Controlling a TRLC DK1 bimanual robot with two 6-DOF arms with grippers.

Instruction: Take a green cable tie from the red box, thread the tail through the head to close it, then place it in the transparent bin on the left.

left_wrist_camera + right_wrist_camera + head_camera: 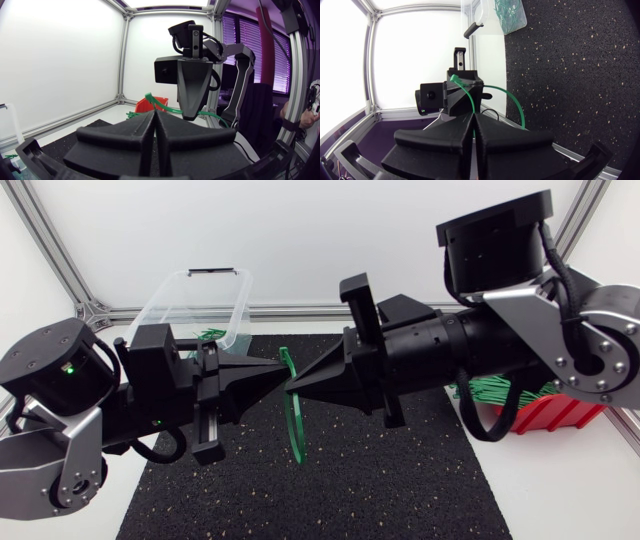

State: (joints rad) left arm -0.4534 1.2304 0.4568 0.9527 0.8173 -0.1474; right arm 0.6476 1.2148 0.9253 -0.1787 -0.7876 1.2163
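We have one green cable tie (294, 425) out of the red box (560, 415), so the first step is done. The tie is up in the air over the black mat (350, 490) on the surface, in the middle, between our two arms. Our left gripper (280, 372) and our right gripper (296, 388) meet tip to tip. Each one looks clenched, with its fingers pressed together on the tie. The tie bends into a long curve that sticks out above and below the tips. In the right wrist view one part of the tie runs from the left gripper to our own tips, and another part swings out in a wide bow. We cannot tell if the tail has gone through the head, because the tips hide that spot. We think we are in the threading step. After that, the tie has to go into the transparent bin (160, 295) on the left, where other green ties (208, 333) lie. More ties (500, 390) wait in the red box.
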